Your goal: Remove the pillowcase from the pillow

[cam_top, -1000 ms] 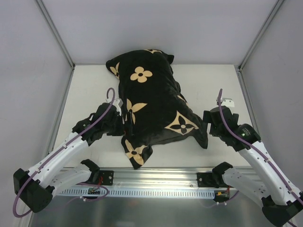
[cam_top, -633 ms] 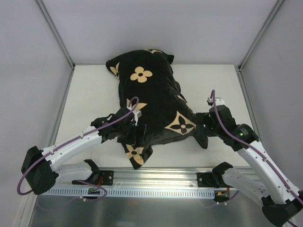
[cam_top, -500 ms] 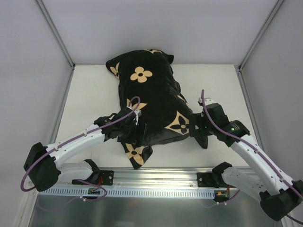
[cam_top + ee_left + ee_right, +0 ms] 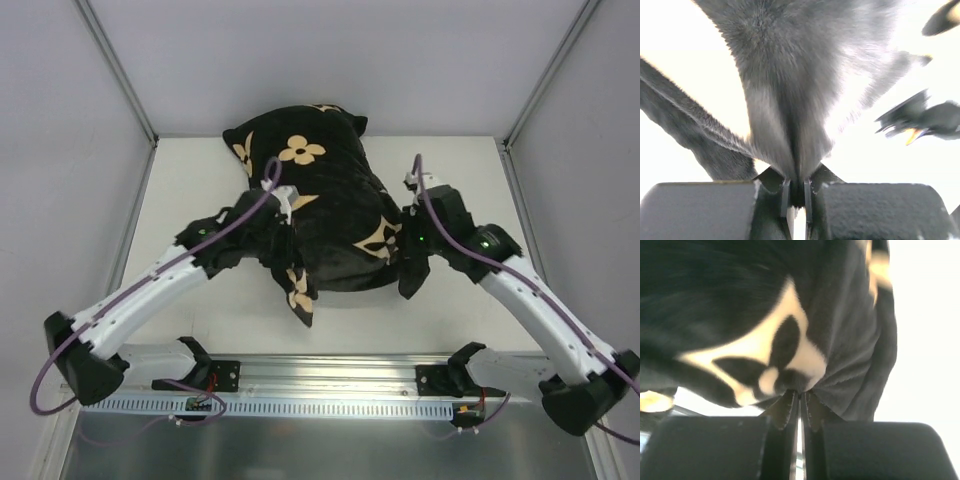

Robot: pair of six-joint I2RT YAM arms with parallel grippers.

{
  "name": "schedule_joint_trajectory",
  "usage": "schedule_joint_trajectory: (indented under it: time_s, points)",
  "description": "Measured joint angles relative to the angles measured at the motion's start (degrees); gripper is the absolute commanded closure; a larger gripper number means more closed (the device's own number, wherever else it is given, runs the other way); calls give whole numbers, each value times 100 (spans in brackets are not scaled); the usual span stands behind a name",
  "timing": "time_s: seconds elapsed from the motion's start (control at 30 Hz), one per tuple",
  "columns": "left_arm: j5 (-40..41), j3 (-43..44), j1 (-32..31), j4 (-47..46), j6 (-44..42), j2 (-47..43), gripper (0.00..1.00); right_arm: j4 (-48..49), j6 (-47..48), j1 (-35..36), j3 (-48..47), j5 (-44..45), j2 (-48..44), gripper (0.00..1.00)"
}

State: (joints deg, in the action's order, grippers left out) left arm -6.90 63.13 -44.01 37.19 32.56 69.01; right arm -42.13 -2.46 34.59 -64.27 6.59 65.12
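My left gripper (image 4: 796, 187) pinches a fold of the pillowcase (image 4: 320, 215), fingers almost together, my right gripper (image 4: 800, 407) clamps its opposite edge likewise, its near end is lifted off the table (image 4: 190, 180).

Black pillowcase (image 4: 330, 215): velvety cloth, matt short nap, tan print. Fuzzy grey-looking pile just ahead of left gripper (image 4: 796, 192) tips. Left gripper, right gripper (image 4: 800, 412): matt black plastic, fine-grained. Bare table (image 4: 190, 190): smooth, matt.

Pillow wholly hidden inside pillowcase (image 4: 335, 205)
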Motion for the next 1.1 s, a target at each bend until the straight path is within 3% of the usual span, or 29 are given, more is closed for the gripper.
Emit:
schedule_joint_trajectory:
  time_s: [0.1,0.23,0.5,0.87,1.0,1.1]
  points:
    - [177,1095,109,229,2,-566,100,-28,31,92,-619,74,-870,99]
    - [476,2251,186,236,7,-1303,100,-2,-98,96,-1307,-114,-1309,99]
    - [968,2949,166,664,-44,-1987,100,295,-608,450,-1493,-1071,-942,99]
    - [1460,3418,175,1204,-345,-1790,100,330,-835,1451,-1832,-1215,691,99]
    - [1281,4194,175,1303,-584,-1110,100,291,-796,1996,-2337,-1432,1585,99]
    - [977,4846,168,1220,-737,-334,100,391,-660,2472,-2304,-1464,1687,99]
